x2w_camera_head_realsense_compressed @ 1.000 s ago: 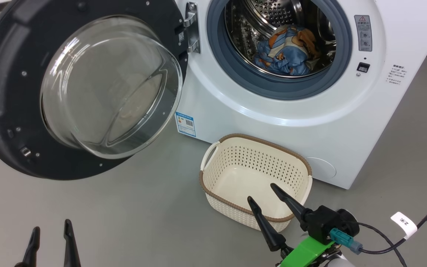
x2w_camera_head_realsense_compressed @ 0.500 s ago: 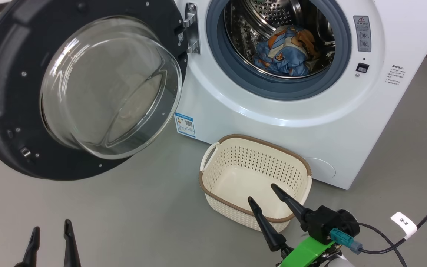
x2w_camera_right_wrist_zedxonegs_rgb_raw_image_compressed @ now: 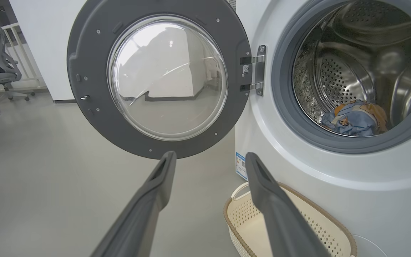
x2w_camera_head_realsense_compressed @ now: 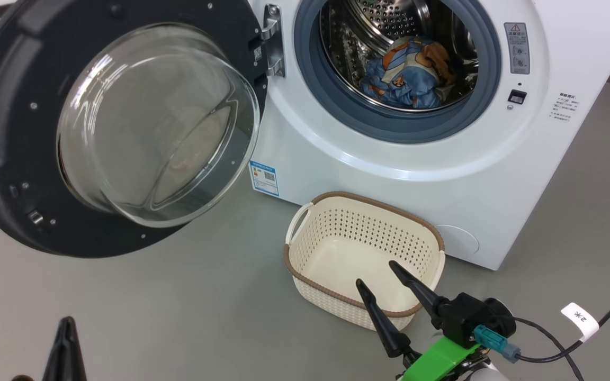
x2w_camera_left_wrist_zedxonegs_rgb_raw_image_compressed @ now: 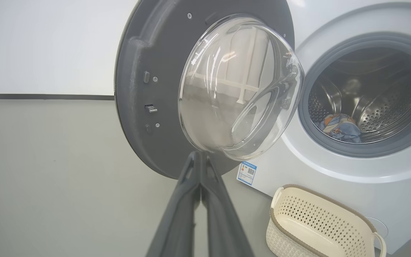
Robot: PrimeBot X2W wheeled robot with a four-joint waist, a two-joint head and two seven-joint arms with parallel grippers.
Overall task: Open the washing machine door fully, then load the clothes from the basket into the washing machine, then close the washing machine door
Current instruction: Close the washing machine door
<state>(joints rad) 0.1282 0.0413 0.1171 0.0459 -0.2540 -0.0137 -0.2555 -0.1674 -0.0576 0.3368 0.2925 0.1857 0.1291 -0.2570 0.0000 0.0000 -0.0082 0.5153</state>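
Closing time, I'd say: the washing machine door point(x2w_camera_head_realsense_compressed: 157, 124) hangs wide open at upper left, so a flat push on its black rim, clear of the glass, should swing it home. The left pincer point(x2w_camera_head_realsense_compressed: 65, 324) waits at lower left, clenched on nothing, tips aimed up at the door. The basket point(x2w_camera_head_realsense_compressed: 337, 222) sits empty at centre with the right pincer point(x2w_camera_head_realsense_compressed: 375, 273) released over its near rim, and the clothes point(x2w_camera_head_realsense_compressed: 408, 74) lie inside the washing machine point(x2w_camera_head_realsense_compressed: 389, 159) at upper right.
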